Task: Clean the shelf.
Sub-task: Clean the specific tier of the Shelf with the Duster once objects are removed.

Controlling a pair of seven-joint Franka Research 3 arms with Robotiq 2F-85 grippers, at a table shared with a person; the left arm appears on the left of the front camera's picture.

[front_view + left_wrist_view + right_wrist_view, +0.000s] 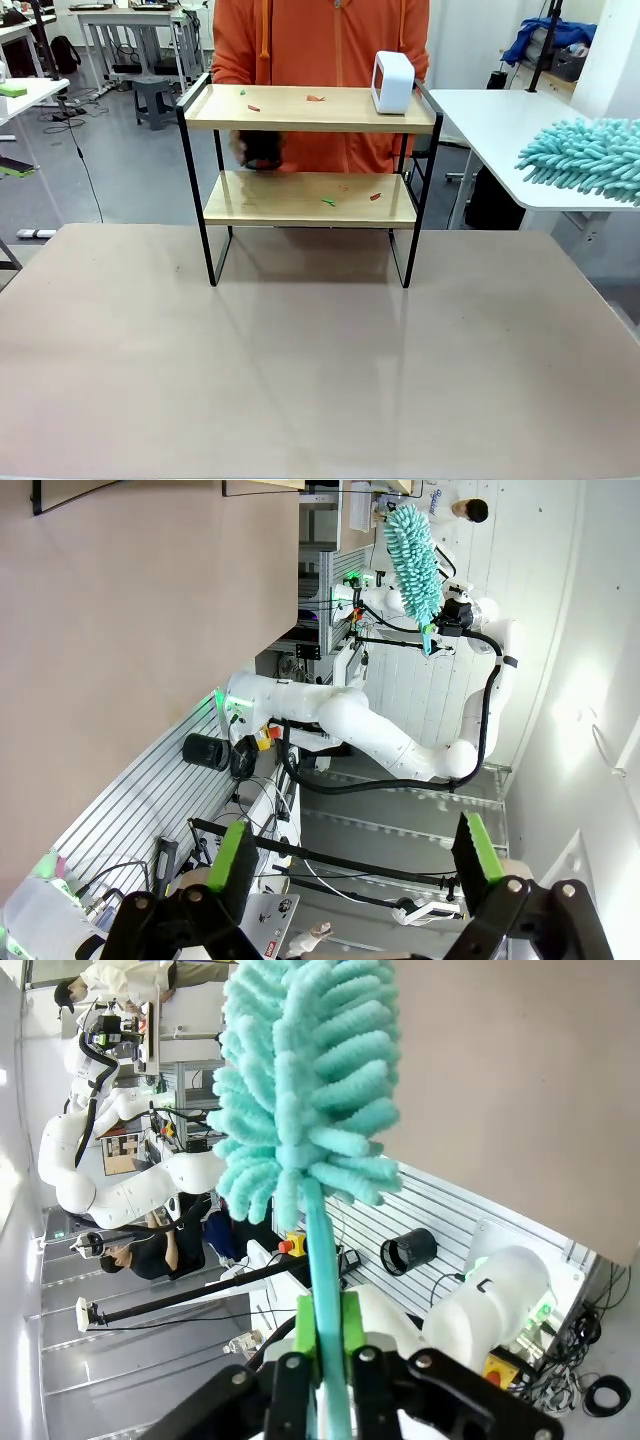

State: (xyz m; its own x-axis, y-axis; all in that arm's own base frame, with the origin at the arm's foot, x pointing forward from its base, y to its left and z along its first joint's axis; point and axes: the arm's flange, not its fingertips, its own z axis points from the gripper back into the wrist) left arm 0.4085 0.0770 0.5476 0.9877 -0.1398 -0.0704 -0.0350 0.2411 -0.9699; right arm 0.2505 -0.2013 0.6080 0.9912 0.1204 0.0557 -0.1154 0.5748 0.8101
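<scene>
The shelf [310, 110] stands at the far side of the table, close to a person in orange. Small red and green scraps [254, 107] lie on its top board, and more scraps [328, 201] lie on the lower board. A white box-shaped device [392, 82] sits at the top board's right end. My right gripper [325, 1345] is shut on the handle of a teal fluffy duster [300, 1080]. The duster's head [585, 158] hangs at the right edge, over the side table and well clear of the shelf. My left gripper [355, 880] is open and holds nothing; its green pads [235, 865] stand wide apart.
The beige table [320, 370] spreads bare in front of the shelf. A white side table [480, 115] adjoins at the right. Something dark and blurred [262, 150] shows behind the shelf, at the person's front. The left wrist view catches the right arm holding the duster [412, 550].
</scene>
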